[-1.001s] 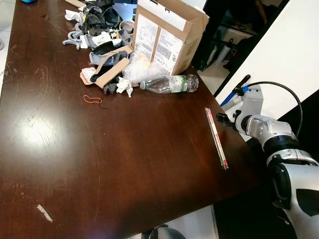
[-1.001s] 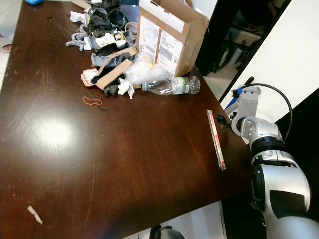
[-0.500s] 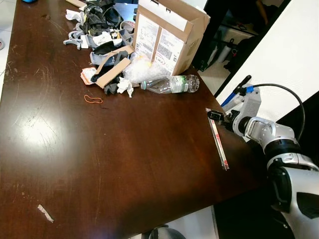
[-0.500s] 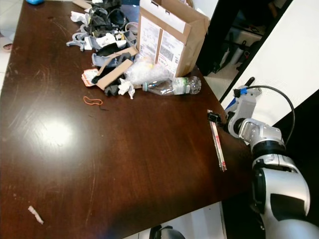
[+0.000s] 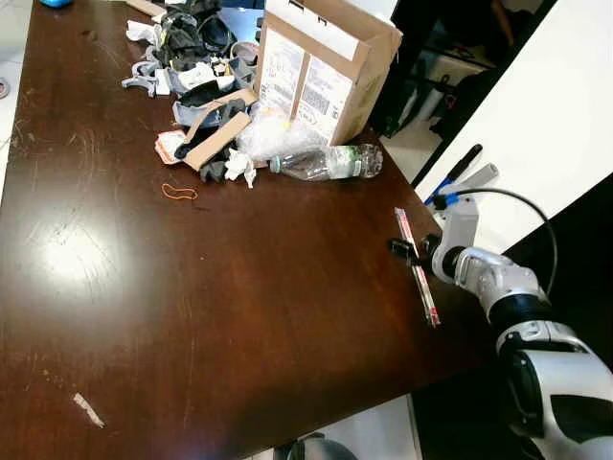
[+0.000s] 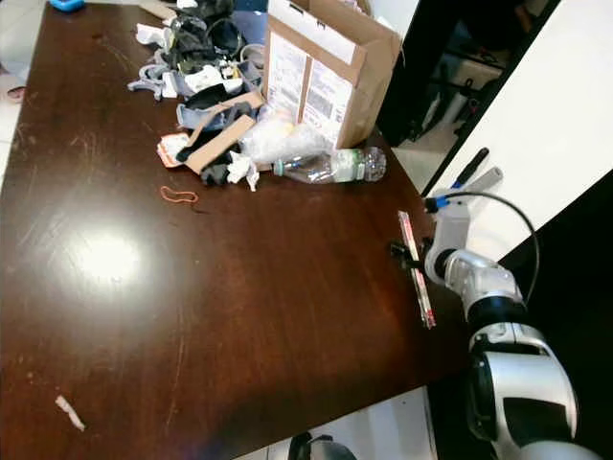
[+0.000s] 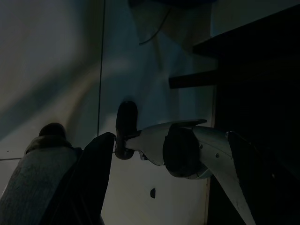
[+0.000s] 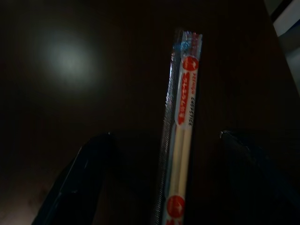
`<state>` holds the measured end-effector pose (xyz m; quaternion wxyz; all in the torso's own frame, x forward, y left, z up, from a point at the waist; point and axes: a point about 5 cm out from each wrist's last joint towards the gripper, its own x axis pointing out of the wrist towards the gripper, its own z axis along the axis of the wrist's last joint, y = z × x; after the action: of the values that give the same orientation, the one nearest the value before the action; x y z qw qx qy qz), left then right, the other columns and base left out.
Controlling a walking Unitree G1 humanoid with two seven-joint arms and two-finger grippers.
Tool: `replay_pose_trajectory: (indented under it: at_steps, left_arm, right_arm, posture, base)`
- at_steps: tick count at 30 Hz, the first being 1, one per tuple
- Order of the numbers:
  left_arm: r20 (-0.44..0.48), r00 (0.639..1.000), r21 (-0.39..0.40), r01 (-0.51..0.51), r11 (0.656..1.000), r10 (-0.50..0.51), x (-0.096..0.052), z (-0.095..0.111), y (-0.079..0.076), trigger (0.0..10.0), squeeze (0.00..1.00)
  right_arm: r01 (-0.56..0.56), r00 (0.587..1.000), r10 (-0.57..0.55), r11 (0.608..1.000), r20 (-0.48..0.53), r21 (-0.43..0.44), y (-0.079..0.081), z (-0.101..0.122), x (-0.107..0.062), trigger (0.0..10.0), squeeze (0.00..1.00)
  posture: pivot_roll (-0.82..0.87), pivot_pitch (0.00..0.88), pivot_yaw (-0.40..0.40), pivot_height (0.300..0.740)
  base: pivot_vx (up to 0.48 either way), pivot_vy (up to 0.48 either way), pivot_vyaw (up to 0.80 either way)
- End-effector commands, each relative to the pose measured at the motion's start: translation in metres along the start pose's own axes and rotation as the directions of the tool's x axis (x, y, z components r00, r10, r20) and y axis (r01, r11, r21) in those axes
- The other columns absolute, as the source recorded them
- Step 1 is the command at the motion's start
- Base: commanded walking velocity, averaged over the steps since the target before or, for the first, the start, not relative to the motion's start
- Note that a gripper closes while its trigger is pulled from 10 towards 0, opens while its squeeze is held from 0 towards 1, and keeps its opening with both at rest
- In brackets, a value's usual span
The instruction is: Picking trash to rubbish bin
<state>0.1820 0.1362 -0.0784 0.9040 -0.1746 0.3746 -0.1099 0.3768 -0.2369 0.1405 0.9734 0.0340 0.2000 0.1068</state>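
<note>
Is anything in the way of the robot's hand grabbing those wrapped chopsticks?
Nothing visible is. The right gripper hangs over the wrapped chopsticks near the table edge, fingers open on either side of the packet in the wrist view. The bottle lies well clear.

Head stereo pair high over the table (image 5: 239, 307); right wrist close above it, left wrist floorward.

My right arm (image 5: 517, 316) is bent and reaches forward from my right side. Its silver wrist (image 5: 469, 268) points inward, toward my left. My right gripper (image 5: 406, 251) is low, and its jaws stand wide open; in the right wrist view one black finger (image 8: 84, 183) is on each side. My left gripper (image 7: 93, 183) hangs idle in the shade, beside my silver leg (image 7: 187, 150).
</note>
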Motion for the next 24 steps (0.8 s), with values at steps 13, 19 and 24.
replay_pose_trajectory:
  at_steps: [13,19,24]
  left_arm:
    - [-0.151,0.988,-0.053,-0.038,0.998,0.030,-0.016,-0.039,0.007,10.0,0.00]
    - [-0.146,0.989,-0.052,-0.039,0.998,0.031,-0.015,-0.038,0.008,10.0,0.00]
    - [-0.145,0.989,-0.053,-0.040,0.998,0.032,-0.015,-0.038,0.008,10.0,0.00]
  right_arm:
    - [0.081,0.986,-0.100,0.986,-0.133,-0.143,-0.009,-0.038,-0.003,8.2,0.00]
    - [0.105,0.963,-0.142,0.980,-0.227,-0.169,-0.012,-0.051,-0.006,0.0,0.00]
    - [0.102,0.951,-0.145,0.981,-0.271,-0.167,-0.014,-0.053,-0.007,0.0,0.00]
  posture:
    - [0.12,0.185,-0.158,0.740]
    - [0.13,0.183,-0.157,0.740]
    - [0.13,0.183,-0.159,0.740]
  base:
    - [0.000,0.000,0.00]
    - [0.000,0.000,0.00]
    - [0.000,0.000,0.00]
